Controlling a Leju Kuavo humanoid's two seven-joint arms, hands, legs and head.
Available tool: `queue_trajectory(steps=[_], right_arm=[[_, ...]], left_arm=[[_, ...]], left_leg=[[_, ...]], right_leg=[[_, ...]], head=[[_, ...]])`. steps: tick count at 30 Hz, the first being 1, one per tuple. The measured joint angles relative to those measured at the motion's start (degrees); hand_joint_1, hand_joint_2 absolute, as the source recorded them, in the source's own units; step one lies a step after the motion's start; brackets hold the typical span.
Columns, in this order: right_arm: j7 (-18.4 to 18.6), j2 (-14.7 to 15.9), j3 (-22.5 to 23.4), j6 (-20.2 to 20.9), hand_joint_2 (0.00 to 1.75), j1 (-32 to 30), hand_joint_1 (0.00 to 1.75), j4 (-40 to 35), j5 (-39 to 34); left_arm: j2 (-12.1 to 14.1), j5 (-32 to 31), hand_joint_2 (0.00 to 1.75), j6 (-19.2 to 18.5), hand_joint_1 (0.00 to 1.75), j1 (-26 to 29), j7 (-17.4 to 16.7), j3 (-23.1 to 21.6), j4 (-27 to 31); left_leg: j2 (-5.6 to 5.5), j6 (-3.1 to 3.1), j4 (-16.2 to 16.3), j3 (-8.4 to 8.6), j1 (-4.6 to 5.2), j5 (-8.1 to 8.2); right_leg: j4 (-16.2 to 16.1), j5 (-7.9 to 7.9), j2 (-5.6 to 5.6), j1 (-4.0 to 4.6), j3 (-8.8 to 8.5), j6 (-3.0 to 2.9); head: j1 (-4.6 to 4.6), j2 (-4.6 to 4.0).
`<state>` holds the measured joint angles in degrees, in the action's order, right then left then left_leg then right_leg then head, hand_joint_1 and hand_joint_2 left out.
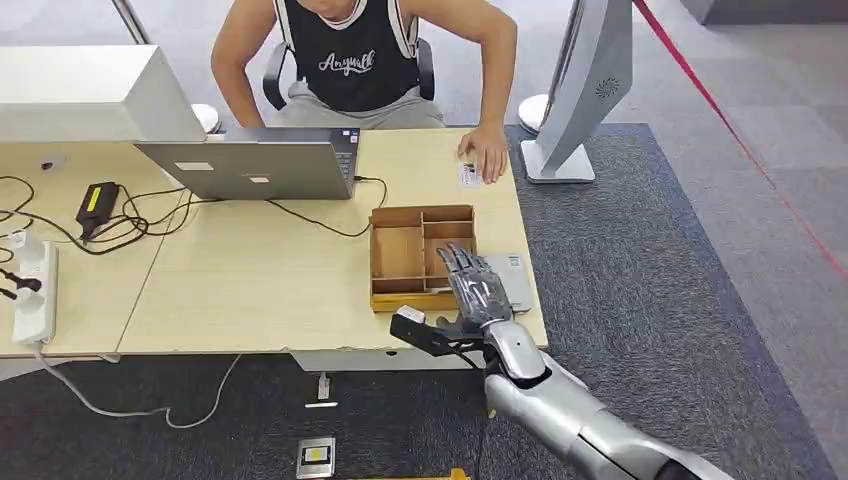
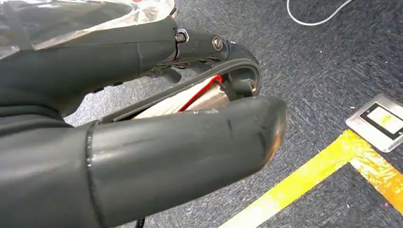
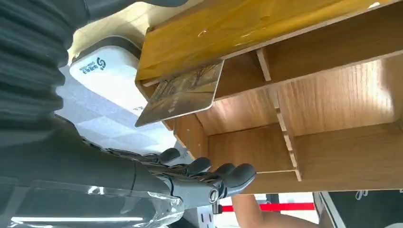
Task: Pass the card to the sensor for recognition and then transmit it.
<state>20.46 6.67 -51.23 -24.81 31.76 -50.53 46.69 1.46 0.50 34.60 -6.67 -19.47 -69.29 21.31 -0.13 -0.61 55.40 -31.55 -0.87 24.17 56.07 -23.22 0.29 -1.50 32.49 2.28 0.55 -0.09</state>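
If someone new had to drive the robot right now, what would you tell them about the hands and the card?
Right hand: fingers stretched out over the wooden tray, holding nothing that I can see.
Left hand: hangs over the carpet; I cannot tell whether it is open or closed.
Card: tilted, leaning on a tray wall, between the right thumb and fingers but not visibly gripped.
Sensor: white box beside the tray.
Person's hand: resting on the far side of the table.
Done: the right hand has reached the card.
Left: grasp the card, show it to the sensor, then pass it on.
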Motion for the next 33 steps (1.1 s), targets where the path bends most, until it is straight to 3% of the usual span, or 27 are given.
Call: queue_trajectory(steps=[19, 20, 21, 22, 33], right_arm=[[1.12, 0.00, 0.07, -2.36, 1.75, 0.96, 0.00, 3.45, -1.44], [1.12, 0.00, 0.07, -2.38, 1.75, 0.96, 0.16, 3.61, -1.44], [1.12, 0.00, 0.07, -2.41, 1.75, 0.96, 1.55, 3.65, -1.46], [1.09, 0.00, 0.07, -2.45, 1.75, 0.96, 1.75, 3.65, -1.51], [0.20, -0.04, 0.07, -2.71, 1.75, 0.94, 1.75, 3.96, -2.64]], left_arm=[[0.00, -0.17, 0.00, 0.04, 0.00, 0.02, -0.02, -0.02, 0.00], [0.00, -0.17, 0.00, 0.04, 0.00, 0.02, 0.00, -0.02, 0.00], [0.00, -0.17, 0.00, 0.04, 0.00, 0.02, -0.02, -0.02, 0.00], [0.00, -0.15, 0.00, 0.06, 0.00, 0.03, -0.02, -0.02, 0.00], [0.00, 0.15, 0.00, 0.57, 0.00, 0.53, -0.04, -0.02, 0.00]], left_leg=[[0.00, 0.00, 0.00, 0.01, 0.00, 0.00], [0.00, 0.00, 0.00, 0.01, 0.00, 0.00], [0.00, 0.00, 0.00, 0.00, 0.00, 0.00], [0.00, 0.00, 0.00, 0.00, 0.00, 0.00], [0.00, 0.00, 0.00, 0.01, 0.00, 0.00]], right_leg=[[0.00, 0.00, 0.00, 0.00, 0.00, 0.00], [0.00, 0.00, 0.00, 0.00, 0.00, 0.00], [0.00, 0.00, 0.00, 0.00, 0.00, 0.00], [0.00, 0.00, 0.00, 0.00, 0.00, 0.00], [0.00, 0.00, 0.00, 0.00, 0.00, 0.00]], head=[[0.00, 0.00], [0.00, 0.00], [0.00, 0.00], [0.00, 0.02], [0.00, 0.00]])
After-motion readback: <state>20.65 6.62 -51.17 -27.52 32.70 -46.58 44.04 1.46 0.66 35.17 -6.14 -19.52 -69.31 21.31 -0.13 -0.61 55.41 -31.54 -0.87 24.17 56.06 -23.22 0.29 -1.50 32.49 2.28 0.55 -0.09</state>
